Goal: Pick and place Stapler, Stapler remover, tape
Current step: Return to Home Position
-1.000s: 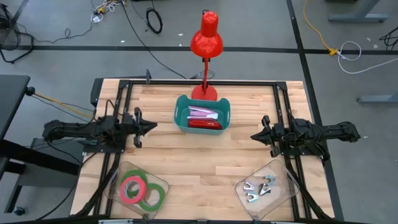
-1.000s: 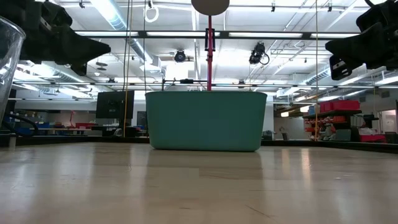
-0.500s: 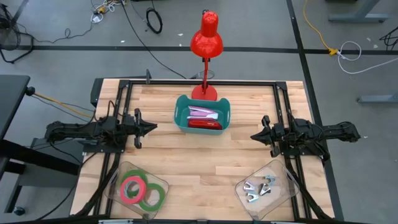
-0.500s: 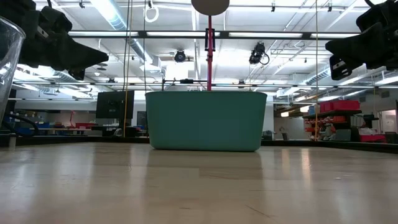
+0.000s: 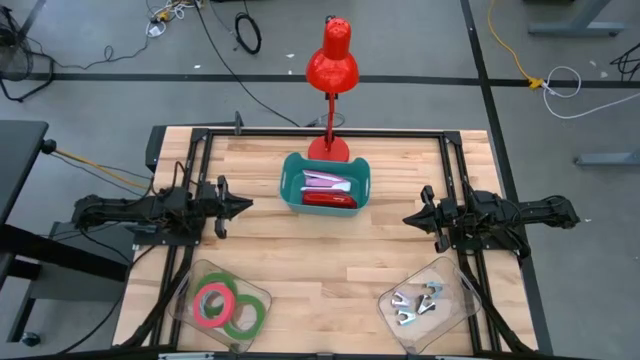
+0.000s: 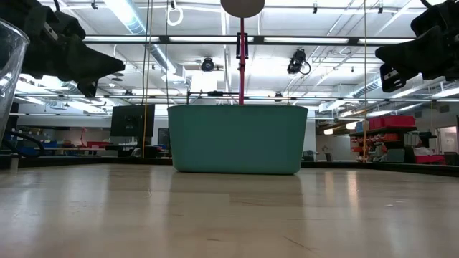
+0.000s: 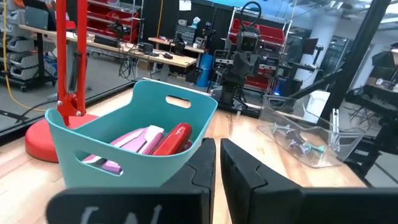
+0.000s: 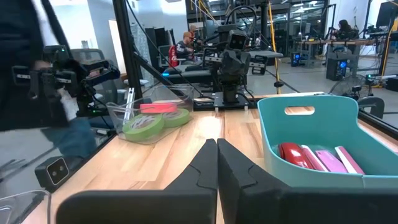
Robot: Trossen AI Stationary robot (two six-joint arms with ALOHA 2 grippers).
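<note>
A teal basket [image 5: 287, 185] stands at the table's far middle. In it lie a red stapler [image 5: 330, 199] and a pink-and-purple stapler [image 5: 327, 182]. The tape [image 5: 225, 306], a red-pink roll and green rolls, lies in a clear tray [image 5: 262, 297] at the near left. Several metal staple removers [image 5: 415, 305] lie in a clear tray [image 5: 455, 285] at the near right. My left gripper [image 5: 248, 205] hovers level at the left, shut and holding nothing, pointing toward the basket. At the right my right gripper [image 5: 405, 217] hovers level the same way, shut and holding nothing.
A red desk lamp [image 5: 331, 60] stands on its base [image 5: 330, 150] just behind the basket, its head reaching past the far edge. Bare wood lies between the two grippers and between the two trays. A black frame runs along the table's edges.
My left gripper has rolled and tipped a little in place; in the low view its tip sits slightly lower than before. Nothing else has moved.
</note>
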